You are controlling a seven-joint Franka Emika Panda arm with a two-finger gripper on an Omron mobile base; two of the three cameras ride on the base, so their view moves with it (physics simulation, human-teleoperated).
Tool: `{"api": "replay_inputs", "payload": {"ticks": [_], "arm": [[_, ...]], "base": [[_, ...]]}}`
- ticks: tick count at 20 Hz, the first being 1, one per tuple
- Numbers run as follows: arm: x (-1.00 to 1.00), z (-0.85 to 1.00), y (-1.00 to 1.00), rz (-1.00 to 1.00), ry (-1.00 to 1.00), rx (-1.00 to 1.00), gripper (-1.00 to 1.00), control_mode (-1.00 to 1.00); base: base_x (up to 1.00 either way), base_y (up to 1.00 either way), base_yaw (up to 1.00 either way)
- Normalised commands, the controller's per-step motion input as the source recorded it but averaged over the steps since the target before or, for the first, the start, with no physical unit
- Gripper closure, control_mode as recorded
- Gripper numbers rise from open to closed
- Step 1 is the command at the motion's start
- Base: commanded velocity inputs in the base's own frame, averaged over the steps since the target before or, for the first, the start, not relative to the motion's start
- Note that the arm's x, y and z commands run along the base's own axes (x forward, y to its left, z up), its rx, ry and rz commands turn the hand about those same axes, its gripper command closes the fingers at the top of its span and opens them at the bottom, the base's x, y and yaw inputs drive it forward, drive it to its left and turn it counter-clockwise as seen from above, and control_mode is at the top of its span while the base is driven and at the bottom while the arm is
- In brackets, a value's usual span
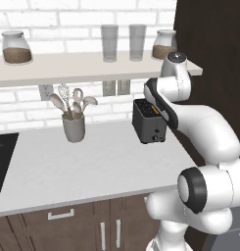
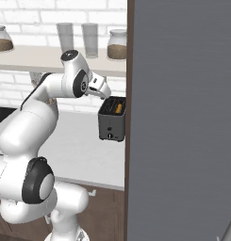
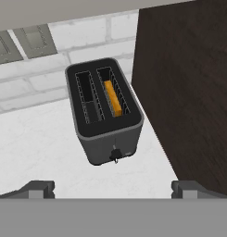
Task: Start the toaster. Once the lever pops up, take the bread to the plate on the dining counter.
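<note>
The toaster (image 3: 104, 111) is a small black box with rounded corners and two long slots in its top, each lined with thin wire guides. On its front face a short dark lever (image 3: 115, 154) sits low down, with a small pale dot beside it. It stands on the white table (image 1: 92, 162) along the brick wall, just beside a tall dark brown cabinet side (image 3: 189, 88).

The bread (image 3: 113, 98) stands on edge in one of the two slots, the one nearer the cabinet; only its orange-tan top edge shows, sunk just below the rim. The other slot holds nothing but its wire guides.

The claw (image 3: 112, 187) hangs above and in front of the toaster, its two dark fingertips spread wide apart and touching nothing.

Further along the table a grey utensil cup (image 1: 74, 128) holds pale spoons and a whisk, standing upright in a bunch. On the shelf (image 1: 67, 66) above, two lidded glass jars (image 1: 16, 47) each hold a layer of brown grains at the bottom, and between them stand two clear tumblers (image 1: 109, 42).
</note>
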Motion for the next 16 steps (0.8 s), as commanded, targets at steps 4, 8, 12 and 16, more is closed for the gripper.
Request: {"api": "replay_inputs", "payload": {"ticks": [4,8,12,16], "arm": [[0.00,0.00,0.00,0.00,0.00,0.00,-1.00,-1.00],[0.00,0.00,0.00,0.00,0.00,0.00,-1.00,-1.00],[0.00,0.00,0.00,0.00,0.00,0.00,-1.00,-1.00],[0.00,0.00,0.00,0.00,0.00,0.00,-1.00,-1.00]], "base": [[0.00,0.00,0.00],[0.00,0.00,0.00],[0.00,0.00,0.00],[0.00,0.00,0.00]]}}
